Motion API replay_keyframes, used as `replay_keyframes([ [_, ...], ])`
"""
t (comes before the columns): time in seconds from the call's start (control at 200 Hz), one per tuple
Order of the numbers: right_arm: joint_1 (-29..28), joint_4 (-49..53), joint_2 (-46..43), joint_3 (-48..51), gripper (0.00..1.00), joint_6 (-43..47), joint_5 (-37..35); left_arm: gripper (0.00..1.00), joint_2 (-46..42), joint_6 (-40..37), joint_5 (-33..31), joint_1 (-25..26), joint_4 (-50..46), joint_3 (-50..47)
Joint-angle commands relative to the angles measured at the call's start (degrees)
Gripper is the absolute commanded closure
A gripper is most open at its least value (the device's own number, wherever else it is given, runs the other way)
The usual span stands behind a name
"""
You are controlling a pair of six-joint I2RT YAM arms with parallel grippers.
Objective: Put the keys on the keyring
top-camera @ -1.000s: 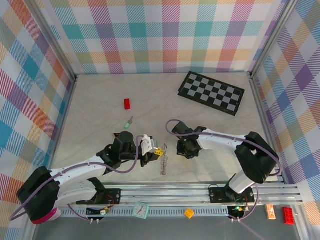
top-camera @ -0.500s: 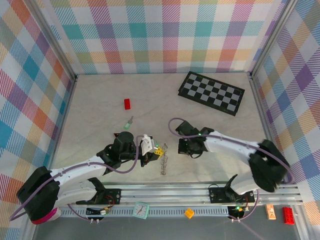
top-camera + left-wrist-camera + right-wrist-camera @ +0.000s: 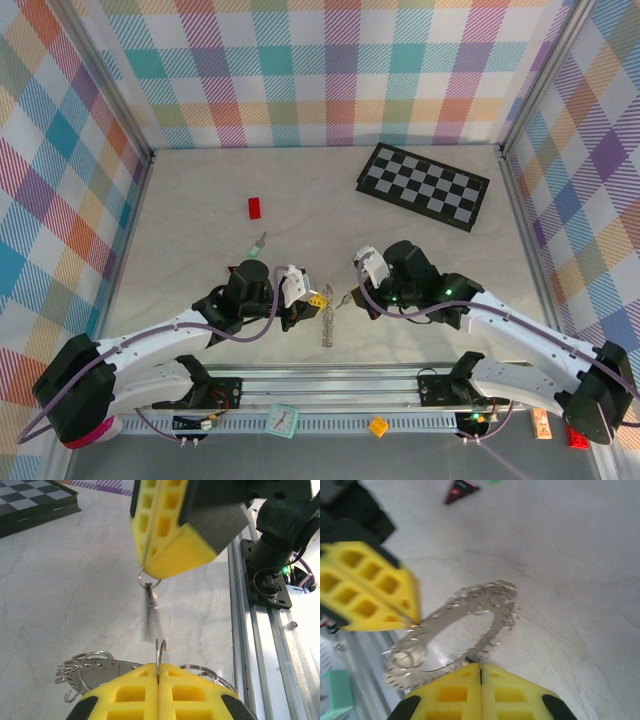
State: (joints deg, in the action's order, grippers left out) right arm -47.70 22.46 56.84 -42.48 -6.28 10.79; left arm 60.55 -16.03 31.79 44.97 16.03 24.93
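Saw the light green key [image 3: 258, 245] lying up-left of the left gripper [image 3: 315, 299], apart from it. Found that gripper pressed together on a wire of the keyring [image 3: 328, 326], which lay just below its tips. Saw the right gripper [image 3: 349, 297] closed as well, pinching a small ring [image 3: 149, 584] with a blurred metal piece hanging; could not tell what piece.

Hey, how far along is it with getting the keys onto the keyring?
Nothing looks threaded yet: the light green key lies loose on the table, apart from the keyring. In hand: the left gripper is shut on the keyring's edge, and the right gripper on a small ring with a metal piece hanging. Left: fetching each key and threading it on.
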Motion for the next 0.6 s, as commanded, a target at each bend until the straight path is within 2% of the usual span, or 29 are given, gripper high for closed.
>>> replay_keyframes([
  [0.0,-0.39,-1.3,-0.73,-0.03,1.0,8.7,7.2,1.0,-1.3,0.63,0.13,0.55,-0.31,1.83],
  [0.225,-0.37,1.06,1.83,-3.1,1.0,14.75,10.1,1.0,-0.88,0.74,0.65,0.47,-0.04,1.88],
  [0.595,-1.12,1.24,6.82,-6.75,1.0,19.28,11.8,1.0,-0.04,0.56,1.26,0.47,-0.15,2.31],
])
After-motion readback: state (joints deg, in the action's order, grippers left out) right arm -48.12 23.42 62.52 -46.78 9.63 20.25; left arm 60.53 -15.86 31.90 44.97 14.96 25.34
